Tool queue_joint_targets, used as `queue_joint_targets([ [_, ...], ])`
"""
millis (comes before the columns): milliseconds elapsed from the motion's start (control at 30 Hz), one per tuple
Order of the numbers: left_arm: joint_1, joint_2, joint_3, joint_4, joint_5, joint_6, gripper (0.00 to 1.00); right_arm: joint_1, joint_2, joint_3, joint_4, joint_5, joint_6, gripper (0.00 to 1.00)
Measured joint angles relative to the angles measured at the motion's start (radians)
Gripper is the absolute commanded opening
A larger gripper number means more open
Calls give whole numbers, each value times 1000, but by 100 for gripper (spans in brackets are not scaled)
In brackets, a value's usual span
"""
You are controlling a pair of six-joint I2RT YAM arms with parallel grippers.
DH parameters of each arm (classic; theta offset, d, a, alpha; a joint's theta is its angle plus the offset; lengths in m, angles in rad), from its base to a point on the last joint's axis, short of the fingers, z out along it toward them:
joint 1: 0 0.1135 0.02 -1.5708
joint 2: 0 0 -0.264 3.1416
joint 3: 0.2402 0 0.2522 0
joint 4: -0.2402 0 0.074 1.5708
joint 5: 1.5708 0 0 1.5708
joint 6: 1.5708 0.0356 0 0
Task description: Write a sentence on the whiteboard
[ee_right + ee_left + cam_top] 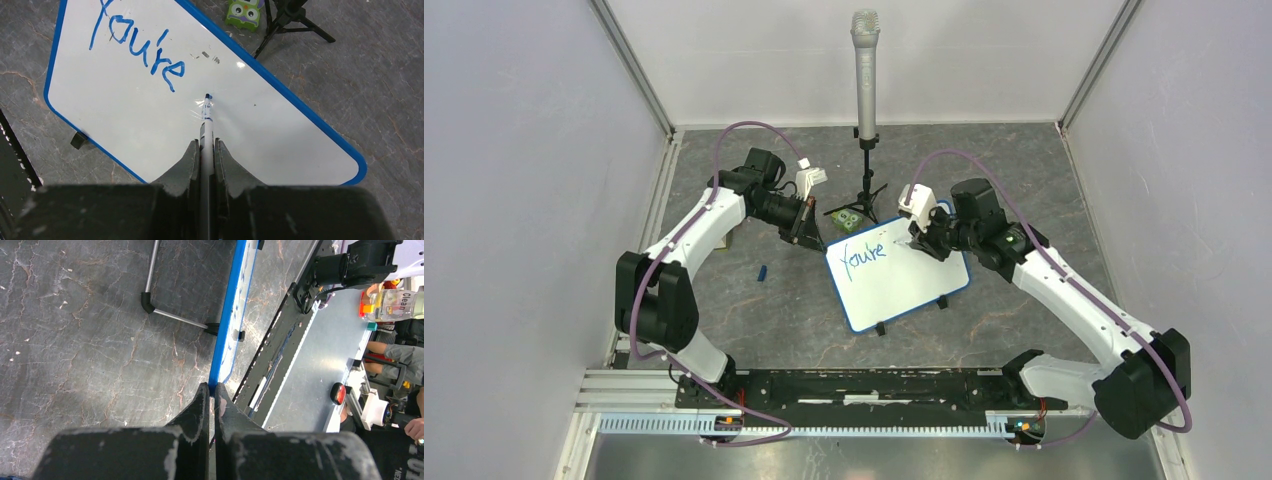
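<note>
Pinching the whiteboard [904, 290] at its far-left corner, the left gripper [212, 390] is clamped on the blue edge, likely to stop it sliding mid-table. The right gripper [204, 145] clenches the marker [206, 112] with its tip just right of the sentence [137, 47], which reads "You're", positioned for the next word.

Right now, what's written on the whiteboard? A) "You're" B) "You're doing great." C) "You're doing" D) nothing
A: the whiteboard carries only blue writing reading "You're"; the marker in the right gripper points just past the final e.
</note>
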Motion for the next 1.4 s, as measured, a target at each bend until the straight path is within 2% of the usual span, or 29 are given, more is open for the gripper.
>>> queue_joint_targets([
  [1033, 0, 0, 0, 2, -5, 0, 2, 27, -29, -55, -2, 13, -2, 0],
  [1400, 0, 0, 0, 2, -4, 0, 2, 2, 3, 20, -5, 51, -1, 0],
])
